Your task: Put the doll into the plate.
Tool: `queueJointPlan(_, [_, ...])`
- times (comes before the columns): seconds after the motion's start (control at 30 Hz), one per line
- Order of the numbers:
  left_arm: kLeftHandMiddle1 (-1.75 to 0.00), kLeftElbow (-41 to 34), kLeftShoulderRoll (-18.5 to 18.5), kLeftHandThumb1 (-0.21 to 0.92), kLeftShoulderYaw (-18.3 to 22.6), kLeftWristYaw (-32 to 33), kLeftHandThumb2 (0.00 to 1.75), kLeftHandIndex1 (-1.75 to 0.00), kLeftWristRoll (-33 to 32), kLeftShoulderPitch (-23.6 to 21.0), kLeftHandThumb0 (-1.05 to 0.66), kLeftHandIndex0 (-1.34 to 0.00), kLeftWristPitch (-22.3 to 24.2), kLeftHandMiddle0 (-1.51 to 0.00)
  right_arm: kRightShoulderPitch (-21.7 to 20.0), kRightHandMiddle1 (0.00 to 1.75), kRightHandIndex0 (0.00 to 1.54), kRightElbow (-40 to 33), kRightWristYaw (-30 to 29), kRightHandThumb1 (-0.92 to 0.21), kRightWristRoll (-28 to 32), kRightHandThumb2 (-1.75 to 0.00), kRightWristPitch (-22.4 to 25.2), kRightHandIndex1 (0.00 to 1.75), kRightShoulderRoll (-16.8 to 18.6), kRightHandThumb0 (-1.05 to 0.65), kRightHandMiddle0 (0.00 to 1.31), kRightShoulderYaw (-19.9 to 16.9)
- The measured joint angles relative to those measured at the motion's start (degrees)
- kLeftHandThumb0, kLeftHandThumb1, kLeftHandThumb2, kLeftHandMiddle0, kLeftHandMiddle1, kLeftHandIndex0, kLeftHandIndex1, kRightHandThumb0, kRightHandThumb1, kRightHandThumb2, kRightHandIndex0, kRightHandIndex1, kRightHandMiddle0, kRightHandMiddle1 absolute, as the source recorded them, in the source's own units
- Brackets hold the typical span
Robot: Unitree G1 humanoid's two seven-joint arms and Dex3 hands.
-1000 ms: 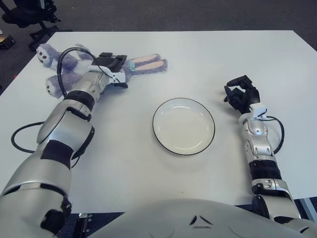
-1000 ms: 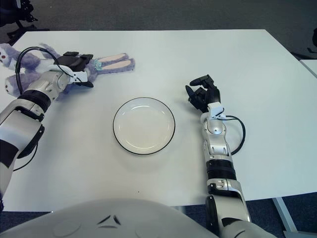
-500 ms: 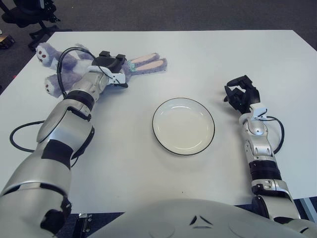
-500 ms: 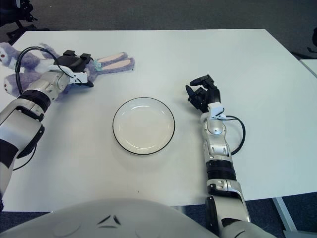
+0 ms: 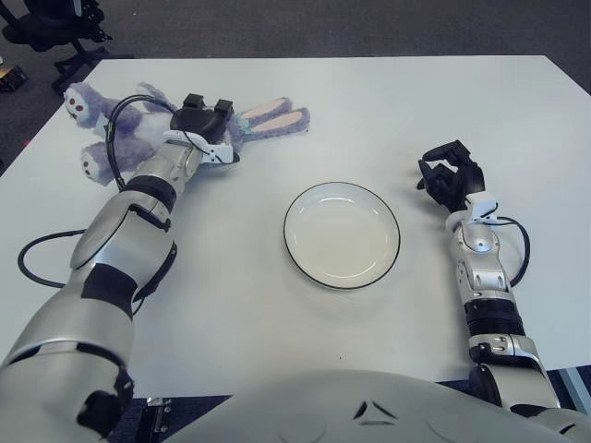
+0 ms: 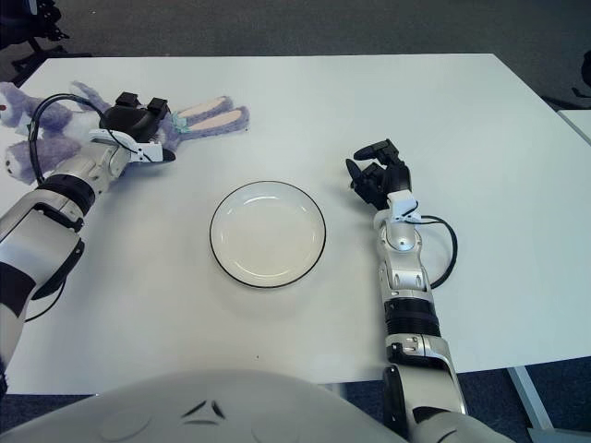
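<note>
A purple plush bunny doll lies at the far left of the white table, its long pink-lined ears pointing right. My left hand is over the doll's middle, with two dark fingertips on top and the thumb under its near side, closed around it. The white plate with a thin black rim sits empty at the table's centre, well to the right of the doll and nearer me. My right hand shows to the right of the plate, fingers loosely bent and holding nothing.
A black cable loops beside my left arm near the table's left edge. An office chair base stands on the dark floor beyond the far left corner. The table's far edge runs behind the doll.
My left hand has edged forward over the doll and its fingers have settled on it; the doll's ears have shifted slightly away. The right hand and the plate have not moved.
</note>
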Motion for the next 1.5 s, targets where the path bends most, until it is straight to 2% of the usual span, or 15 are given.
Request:
queueJointPlan(0.3, [-1.75,0.20,0.23,0.52,1.53,3.23,1.05,-1.75,-0.88,1.28,0.41,-0.53,-2.47,-0.45,0.08,1.55,0.83,-0.02,0.44,-0.92,0.38,-0.34,0.02,1.60,0.03,-0.35,0.39,-0.16])
queueJointPlan(0.67, [-1.75,0.22,0.22,0.49,4.50,4.90,1.09,-1.75,-3.75,2.50,0.42,-0.56,-4.90,-0.47,0.13,1.55,0.83,-0.02,1.09,-0.92,0.95,-0.34,0.02,1.61,0.03,-0.35,0.39,-0.46])
queueJointPlan(1.5, [-1.75,0.23,-0.09,0.45,5.75,3.93,1.14,-1.75,-4.81,2.08,0.43,-0.59,-5.86,-0.50,0.12,1.57,0.83,0.23,2.63,-0.92,2.03,-0.36,0.03,1.61,-0.05,-0.35,0.37,-1.10])
